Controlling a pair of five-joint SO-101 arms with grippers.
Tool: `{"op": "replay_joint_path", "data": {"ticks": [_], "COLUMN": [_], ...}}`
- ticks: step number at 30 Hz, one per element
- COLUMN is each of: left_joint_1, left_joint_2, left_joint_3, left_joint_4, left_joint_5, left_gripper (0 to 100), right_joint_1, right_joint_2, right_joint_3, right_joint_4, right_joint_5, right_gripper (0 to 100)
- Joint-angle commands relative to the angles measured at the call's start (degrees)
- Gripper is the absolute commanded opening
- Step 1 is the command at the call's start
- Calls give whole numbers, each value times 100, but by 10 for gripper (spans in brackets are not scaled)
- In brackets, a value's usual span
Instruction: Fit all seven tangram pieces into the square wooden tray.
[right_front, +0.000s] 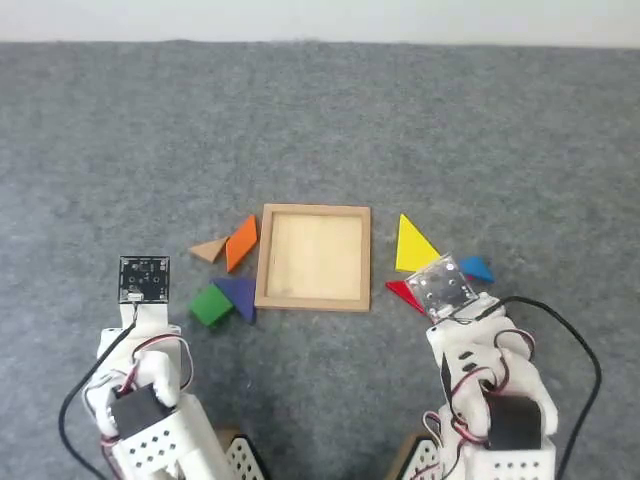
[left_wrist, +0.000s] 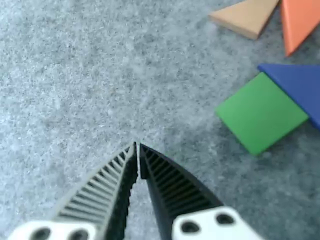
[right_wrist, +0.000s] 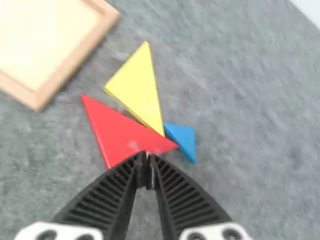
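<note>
The square wooden tray (right_front: 314, 211) lies empty at the table's middle. To its left lie a tan triangle (right_front: 208, 249), an orange parallelogram (right_front: 241, 243), a green square (right_front: 210, 304) and a dark blue triangle (right_front: 238, 293). To its right lie a yellow triangle (right_front: 412, 245), a red triangle (right_front: 403, 292) and a small blue triangle (right_front: 477, 268). My left gripper (left_wrist: 136, 147) is shut and empty above bare carpet, a short way from the green square (left_wrist: 260, 112). My right gripper (right_wrist: 145, 157) is shut, its tips at the near edge of the red triangle (right_wrist: 120, 132).
Grey carpet covers the whole table. Both arm bases (right_front: 150, 420) (right_front: 495, 410) stand at the front edge. Open carpet stretches behind the tray and at both far sides. The tray's corner (right_wrist: 77, 57) appears in the right wrist view beyond the yellow triangle (right_wrist: 137, 87).
</note>
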Motion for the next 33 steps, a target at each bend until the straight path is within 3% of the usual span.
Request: {"op": "replay_joint_path", "data": {"ticks": [1,3,8,14,22,33], "left_joint_1": [-18,-18,-18,-18,-18,-18], "left_joint_2": [-62,-62,-62,-62,-62,-62], "left_joint_3": [-75,-75,-75,-75,-75,-75], "left_joint_4": [9,9,9,9,9,9], "left_joint_5": [-26,-26,-26,-26,-26,-26], "left_gripper": [13,13,13,13,13,13], "right_joint_1": [-84,-84,-365,-919,-347,-321], "right_joint_2": [769,1402,2862,3644,3064,1727], "right_joint_3": [-352,-378,-387,-202,545,1002], "right_joint_4": [-101,-277,-778,-1613,-2000,-1648], "right_joint_5": [-26,-53,-79,-800,-800,-800], "right_gripper": [94,143,151,154,154,154]}}
